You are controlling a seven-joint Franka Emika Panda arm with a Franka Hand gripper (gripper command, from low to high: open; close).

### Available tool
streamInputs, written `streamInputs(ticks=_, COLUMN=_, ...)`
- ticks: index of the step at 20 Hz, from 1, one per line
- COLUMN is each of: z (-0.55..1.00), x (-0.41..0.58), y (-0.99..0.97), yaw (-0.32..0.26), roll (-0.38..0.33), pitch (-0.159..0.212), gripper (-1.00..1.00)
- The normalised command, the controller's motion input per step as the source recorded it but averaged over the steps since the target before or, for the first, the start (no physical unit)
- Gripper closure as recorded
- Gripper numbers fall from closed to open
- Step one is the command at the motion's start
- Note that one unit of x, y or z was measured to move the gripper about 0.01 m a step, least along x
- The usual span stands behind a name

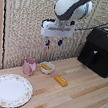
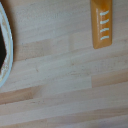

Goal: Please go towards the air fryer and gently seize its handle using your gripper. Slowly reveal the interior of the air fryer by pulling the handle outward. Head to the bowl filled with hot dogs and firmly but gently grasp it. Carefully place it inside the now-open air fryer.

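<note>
The white gripper (image 1: pixel 54 42) hangs high above the small round white bowl (image 1: pixel 47 67) on the wooden counter (image 1: pixel 78 95), its dark-blue fingers (image 1: pixel 60 42) apart and holding nothing.

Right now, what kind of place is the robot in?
Probably a pretend kitchen set up for a robot: a wooden table holds a black air fryer, a floral-rimmed plate, and a pink mug.

Hanging high above the wooden table (image 1: pixel 78 95) — gripper (image 1: pixel 54 42), fingers parted, empty. Below: bowl (image 1: pixel 47 67) with hot dogs (image 1: pixel 46 66), beside pink mug (image 1: pixel 29 66). Air fryer (image 1: pixel 102 51) at the exterior view's right — drawer closed.
</note>
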Motion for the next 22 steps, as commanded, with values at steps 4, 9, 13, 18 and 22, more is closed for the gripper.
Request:
streamInputs(ticks=4, z=0.06, x=0.049, y=-0.01, yaw=-0.375, roll=-0.045, pitch=0.000, gripper=-1.00)
streamInputs(ticks=9, z=0.06, x=0.056, y=-0.01, yaw=-0.375, roll=-0.045, pitch=0.000, gripper=-1.00)
streamInputs(ticks=13, z=0.05, x=0.039, y=-0.02, yaw=-0.375, roll=-0.079, pitch=0.003, gripper=-1.00)
streamInputs(ticks=18, z=0.02, x=0.003, y=-0.01, yaw=-0.287, roll=-0.227, pitch=0.007, gripper=-1.00)
streamInputs(ticks=22, z=0.02, x=-0.016, y=0.00, yaw=-0.140, roll=-0.368, pitch=0.000, gripper=-1.00)
